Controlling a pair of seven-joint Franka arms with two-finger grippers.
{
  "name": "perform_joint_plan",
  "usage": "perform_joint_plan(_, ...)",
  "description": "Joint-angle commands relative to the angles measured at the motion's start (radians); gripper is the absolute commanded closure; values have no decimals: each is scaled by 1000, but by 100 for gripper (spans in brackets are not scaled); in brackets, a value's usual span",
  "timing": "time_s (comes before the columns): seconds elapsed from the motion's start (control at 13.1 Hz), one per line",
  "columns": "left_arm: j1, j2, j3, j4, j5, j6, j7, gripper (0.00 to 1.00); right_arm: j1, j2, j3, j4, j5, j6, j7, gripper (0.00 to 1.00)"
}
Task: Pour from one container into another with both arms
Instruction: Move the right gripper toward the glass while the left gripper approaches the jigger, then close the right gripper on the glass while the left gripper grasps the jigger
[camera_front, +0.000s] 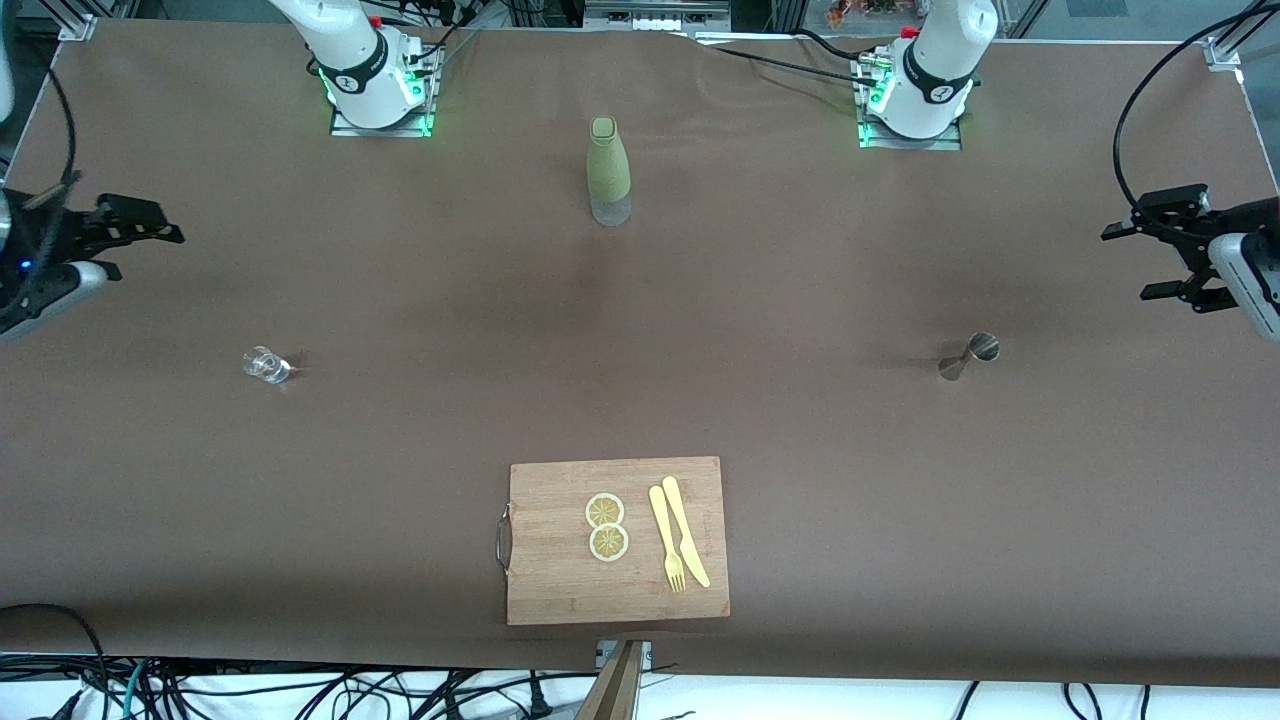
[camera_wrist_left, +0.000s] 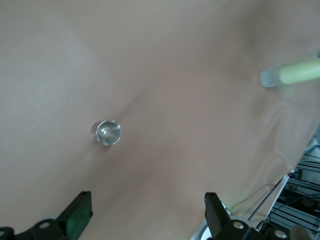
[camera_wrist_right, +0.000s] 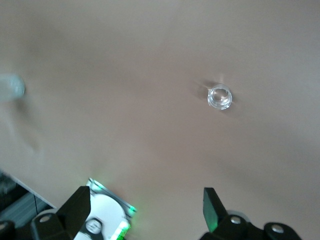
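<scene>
This is a robotics lab rather than a home or kitchen. Two white arms (camera_front: 350, 60) are bolted by metal base plates (camera_front: 380, 125) lit green onto a wide desk (camera_front: 800, 450) covered in plain brown cloth. Aluminium framing (camera_front: 75, 25) runs along the desk's edge by the bases, and loose black cables (camera_front: 300, 695) trail over the floor at the edge nearest the front camera. The few props, a bamboo cutting board (camera_front: 560, 590) with toy lemon slices (camera_front: 605, 525), look staged.

Metal jigger (camera_wrist_left: 108, 133) upright on brown cloth (camera_wrist_left: 165, 75); fingers (camera_wrist_left: 80, 212) spread above.
</scene>
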Motion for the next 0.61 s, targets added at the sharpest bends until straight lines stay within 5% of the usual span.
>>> perform_joint_plan(0.0, 42, 82, 45, -43, -139, 5, 266, 0, -113, 91, 8, 19, 85, -16, -314, 0)
perform_joint_plan(0.23, 138, 199, 46, -135, -316, 6, 569, 0, -189, 207, 8, 18, 180, -11, -554, 0)
perform_joint_plan(0.53, 230, 403, 45, -145, -497, 2, 938, 0, -255, 324, 8, 21, 298, 74, -884, 0)
